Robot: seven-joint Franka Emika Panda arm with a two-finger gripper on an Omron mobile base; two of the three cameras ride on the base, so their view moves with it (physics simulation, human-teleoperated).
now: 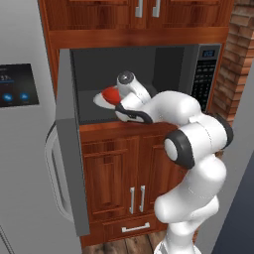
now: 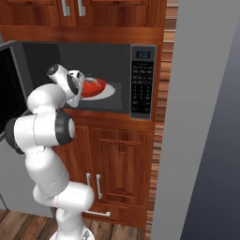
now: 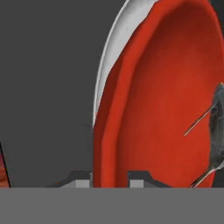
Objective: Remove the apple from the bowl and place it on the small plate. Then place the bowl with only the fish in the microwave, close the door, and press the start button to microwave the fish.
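Bowl-into-microwave step in hand. I have the arm reached into the microwave (image 1: pixel 149 79), whose door (image 1: pixel 69 144) hangs wide open on the cavity's left. The bowl (image 2: pixel 93 87) sits inside the microwave cavity, over the white turntable disc (image 2: pixel 107 92), left of the keypad panel (image 2: pixel 142 82). In the hand view the claw (image 3: pixel 110 181) is pinched on the bowl's near rim, one tip either side of the red wall. The fish (image 3: pixel 216 131) lies in the bowl at the far side from the pinched rim; I see no apple in the stretch of bowl visible, so I judge the fruit step done, though the small plate is not where I can check. I cannot tell whether the bowl rests flat on the disc or hangs just above it. Next move, as I judge it: settle the bowl fully down, spread the claw, and draw the hand straight back out of the cavity without dragging the rim. After that come swinging the door shut and the start button on the keypad panel.
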